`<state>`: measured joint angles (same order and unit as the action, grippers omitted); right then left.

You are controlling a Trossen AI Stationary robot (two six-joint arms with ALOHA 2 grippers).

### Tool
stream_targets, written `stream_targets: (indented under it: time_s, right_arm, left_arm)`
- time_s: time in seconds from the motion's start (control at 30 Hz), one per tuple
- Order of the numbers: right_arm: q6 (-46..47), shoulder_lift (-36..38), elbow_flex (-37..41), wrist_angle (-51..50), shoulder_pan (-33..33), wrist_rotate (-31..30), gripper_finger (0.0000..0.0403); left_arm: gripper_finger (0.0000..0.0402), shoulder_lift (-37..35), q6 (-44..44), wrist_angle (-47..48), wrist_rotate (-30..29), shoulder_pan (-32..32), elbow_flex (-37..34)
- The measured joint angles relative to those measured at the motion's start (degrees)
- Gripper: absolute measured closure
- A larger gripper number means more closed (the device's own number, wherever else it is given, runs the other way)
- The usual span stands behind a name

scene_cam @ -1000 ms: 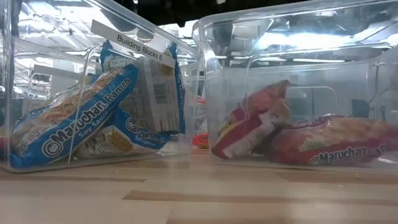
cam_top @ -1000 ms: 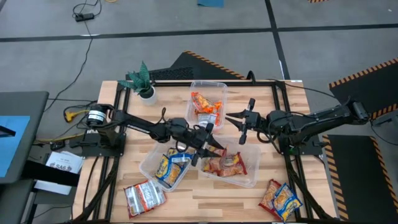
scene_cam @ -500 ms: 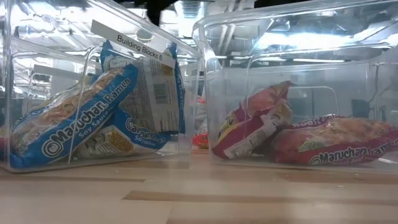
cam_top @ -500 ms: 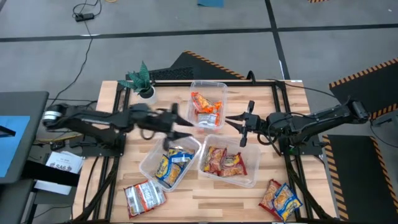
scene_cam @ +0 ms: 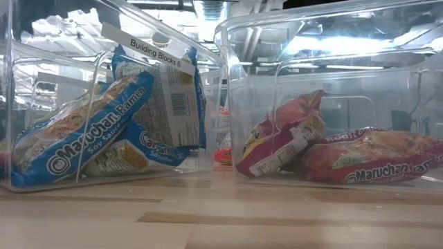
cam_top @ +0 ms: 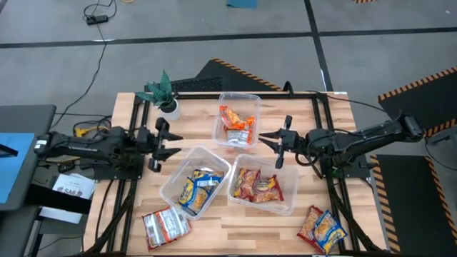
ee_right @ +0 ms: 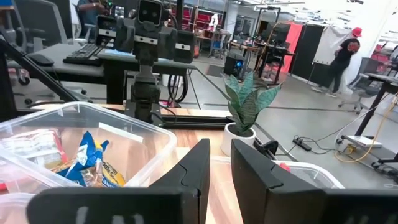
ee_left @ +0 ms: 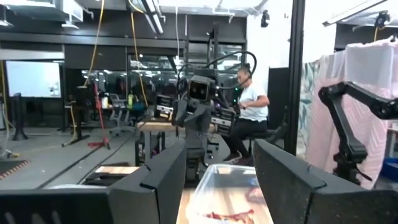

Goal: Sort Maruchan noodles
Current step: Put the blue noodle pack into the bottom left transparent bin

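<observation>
Three clear tubs hold Maruchan packets. Orange packets [cam_top: 235,121] lie in the far tub. Yellow-and-blue ones [cam_top: 196,187] [scene_cam: 90,131] fill the near left tub, red ones [cam_top: 257,185] [scene_cam: 332,149] the near right tub. A red-and-silver packet [cam_top: 166,225] lies loose on the table near the left corner, and a red and a yellow-and-blue packet lie at the near right corner. My left gripper [cam_top: 173,143] [ee_left: 221,158] hangs open over the table's left side, holding nothing. My right gripper [cam_top: 265,143] [ee_right: 220,149] hovers right of the far tub, its fingers a narrow gap apart and holding nothing.
A small green potted plant [cam_top: 164,93] [ee_right: 245,102] stands at the far left corner. The near left tub carries a label [scene_cam: 156,48]. Bare wood shows between the tubs and the near edge [cam_top: 235,225]. A person [ee_left: 249,118] sits in the room beyond the table.
My left arm has drawn back from over the near right tub, across the table toward its left edge, and now hangs open there. In the low view the leaning red packet in that tub has shifted slightly. My right arm has kept still.
</observation>
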<state>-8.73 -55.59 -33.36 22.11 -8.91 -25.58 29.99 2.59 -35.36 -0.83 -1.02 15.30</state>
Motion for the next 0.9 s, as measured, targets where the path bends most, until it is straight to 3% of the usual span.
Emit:
stream_targets:
  time_s: [0.63, 0.77, 0.9]
  right_arm:
    - [8.44, 0.0, 0.0, -0.06, 0.01, 0.79, 0.0315]
    - [16.15, 0.8, -0.04, -0.69, -0.26, 8.17, 0.031]
    - [24.42, 1.24, -5.27, -10.54, -3.11, 13.62, 0.0287]
  left_arm:
    - [0.0227, -2.27, -2.4, 3.46, -0.01, 0.0, -0.04]
    - [0.0227, -2.27, -2.88, 3.46, -0.03, 0.02, -0.04]
    - [0.0227, -2.27, -3.04, 3.46, -0.06, 0.02, -0.04]
